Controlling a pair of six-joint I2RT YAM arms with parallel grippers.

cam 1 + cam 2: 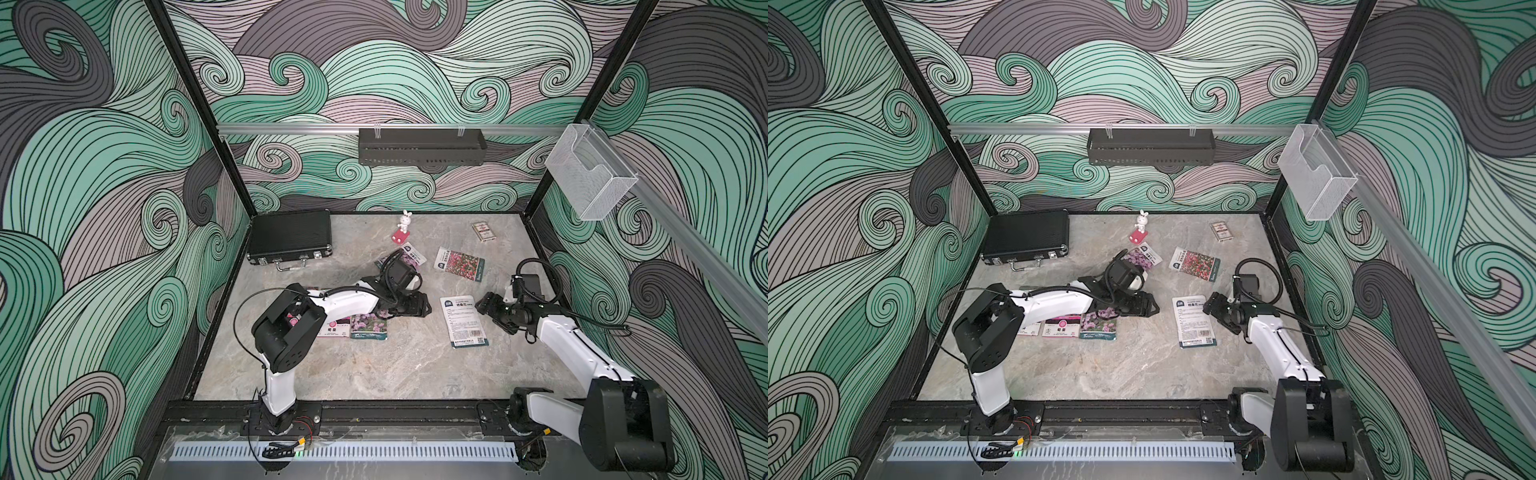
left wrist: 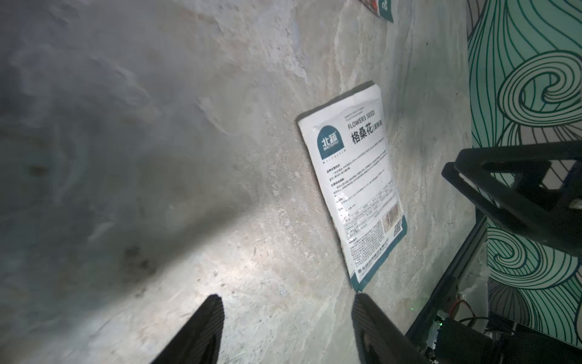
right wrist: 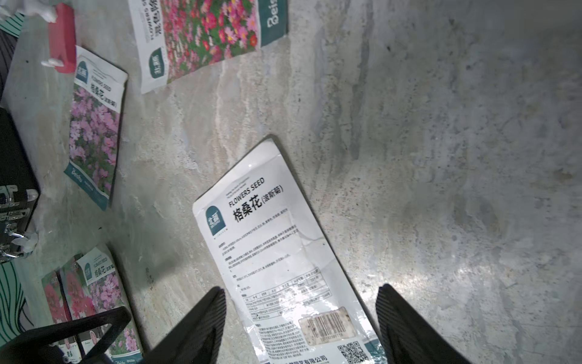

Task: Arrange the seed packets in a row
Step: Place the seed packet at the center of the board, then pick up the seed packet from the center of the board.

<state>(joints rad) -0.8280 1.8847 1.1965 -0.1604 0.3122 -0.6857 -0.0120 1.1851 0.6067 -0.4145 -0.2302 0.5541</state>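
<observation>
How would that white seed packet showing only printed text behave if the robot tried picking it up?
Probably floppy: the packet is thin and creased. Likely light, so a push would slide it across the smooth table. Lying flat, its edge looks hard to catch.

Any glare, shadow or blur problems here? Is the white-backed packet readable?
Right wrist view: glare streaks on the white-backed packet near its barcode, headline sharp. Left wrist view: table dark and soft away from the left claw, bright patch beside it, fine print unreadable. Both top views: even light, no glare, print too small.
</observation>
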